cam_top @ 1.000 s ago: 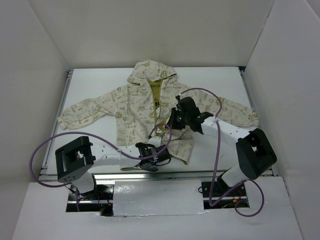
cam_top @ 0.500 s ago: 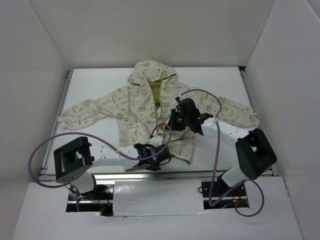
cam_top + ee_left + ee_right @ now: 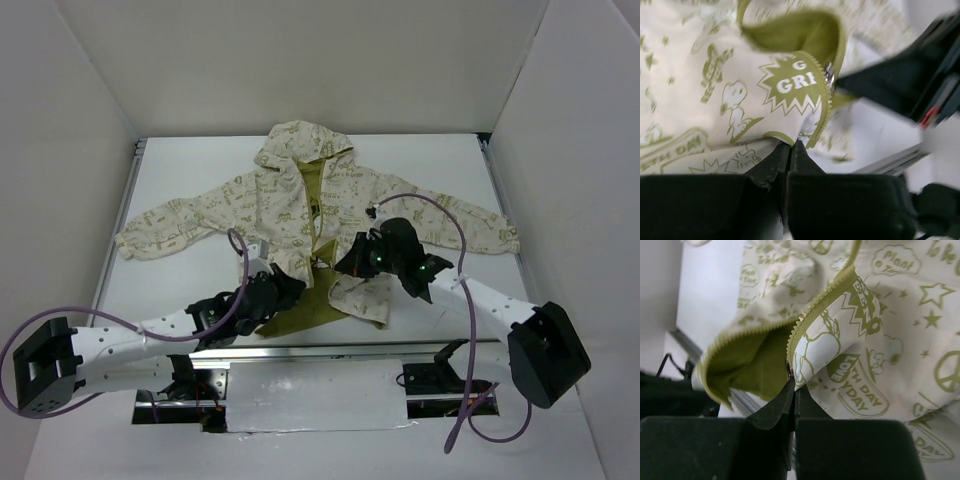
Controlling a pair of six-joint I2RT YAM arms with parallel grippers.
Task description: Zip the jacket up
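while the jacket point(image 3: 262, 205) lies unzipped, both claws pinch it.
left claw point(image 3: 789, 150) clamped on its lower front edge, right claw point(image 3: 792, 382) clamped on its zipper edge.

A small cream jacket point(image 3: 275, 215) with olive-green prints is lying face up on a white worktop point(image 3: 440, 160), its hood pointing to the far edge and its sleeves spreading toward the left and right edges. Its lower front is lying open by the near edge, showing olive lining. The left gripper point(image 3: 272, 293) is sitting at the left-hand flap's hem, and the right gripper point(image 3: 358, 262) is sitting at the right-hand flap's edge.
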